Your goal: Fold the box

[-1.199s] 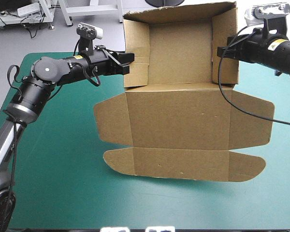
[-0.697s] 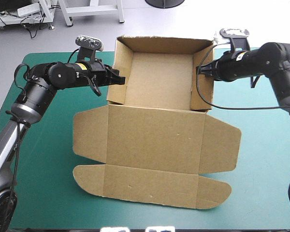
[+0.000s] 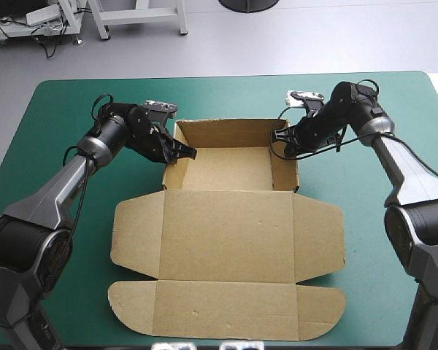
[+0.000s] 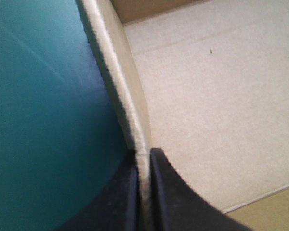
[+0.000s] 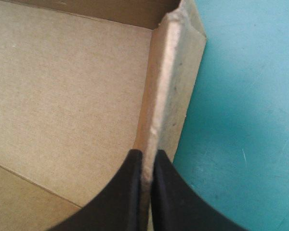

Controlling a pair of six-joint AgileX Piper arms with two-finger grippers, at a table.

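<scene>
Brown cardboard box (image 3: 226, 226), an open tray with its lid flat, on teal-green table cover (image 3: 66, 117). Left gripper (image 3: 188, 153) and right gripper (image 3: 279, 134) each pinch a tray side wall, fingers nearly closed. Earlier the tray was lifted; now lowered.

Teal-green table cover (image 3: 226, 98), smooth and flat, rounded far corners

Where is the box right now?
In the high view the box lies mid-table on the teal-green cover, tray toward the far edge, lid flat toward the robot; the left claw and right claw each pinch a side wall.
</scene>
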